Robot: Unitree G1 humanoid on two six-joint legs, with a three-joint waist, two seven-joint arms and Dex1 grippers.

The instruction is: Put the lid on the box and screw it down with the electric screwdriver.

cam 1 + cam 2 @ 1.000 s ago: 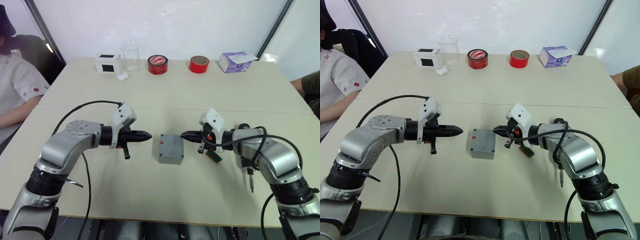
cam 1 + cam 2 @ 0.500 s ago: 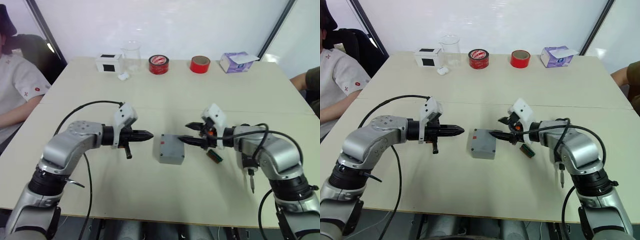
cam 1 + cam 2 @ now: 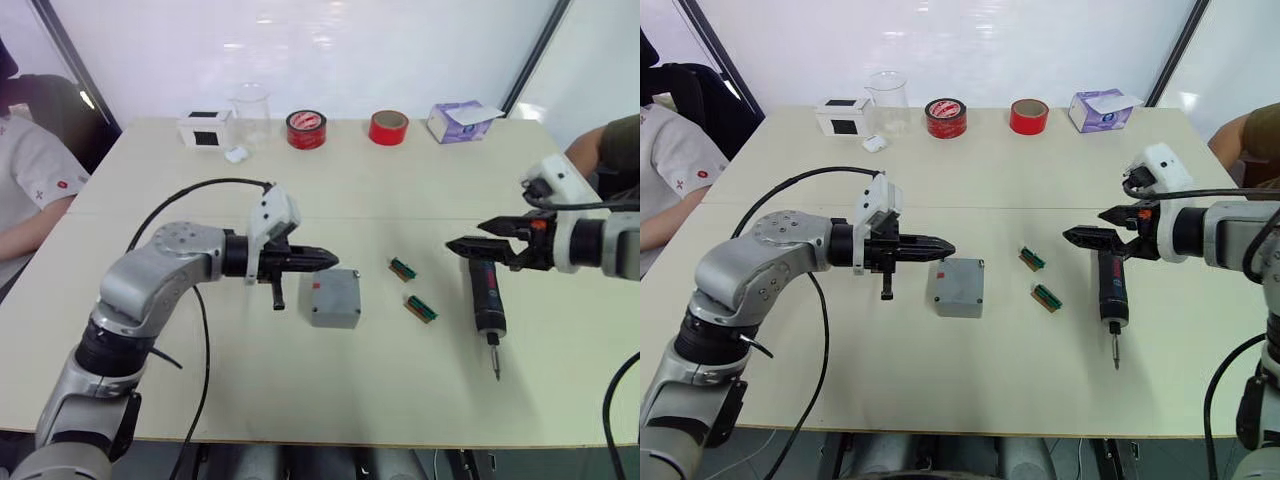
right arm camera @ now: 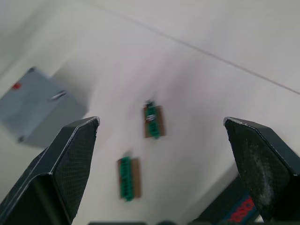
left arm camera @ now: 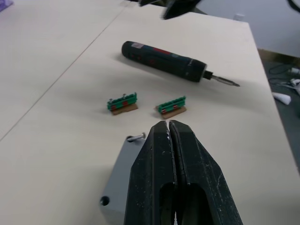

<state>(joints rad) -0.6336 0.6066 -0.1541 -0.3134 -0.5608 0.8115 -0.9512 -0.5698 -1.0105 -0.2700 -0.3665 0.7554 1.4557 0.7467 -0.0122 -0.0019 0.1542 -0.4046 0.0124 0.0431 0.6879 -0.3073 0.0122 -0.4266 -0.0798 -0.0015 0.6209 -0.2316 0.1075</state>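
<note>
Left gripper point(image 3: 330, 259), fingers pressed together and holding nothing, is hovering beside the box point(image 3: 334, 297), whose lid point(image 3: 957, 283) is covering its contents. Right gripper point(image 3: 463, 247), spread wide, is hanging over the electric screwdriver point(image 3: 486, 302). Two green circuit boards point(image 3: 403, 268) are lying between; two red tape rolls point(image 3: 306, 128) are standing farthest.

Beige table point(image 3: 330, 390), lidded box point(image 3: 334, 297), electric screwdriver point(image 3: 485, 300), circuit boards point(image 3: 403, 268), tape rolls point(image 3: 306, 129)

Lid point(image 3: 334, 291) on box point(image 3: 335, 312); electric screwdriver point(image 3: 485, 300) well right; circuit boards point(image 3: 403, 268) between.
</note>
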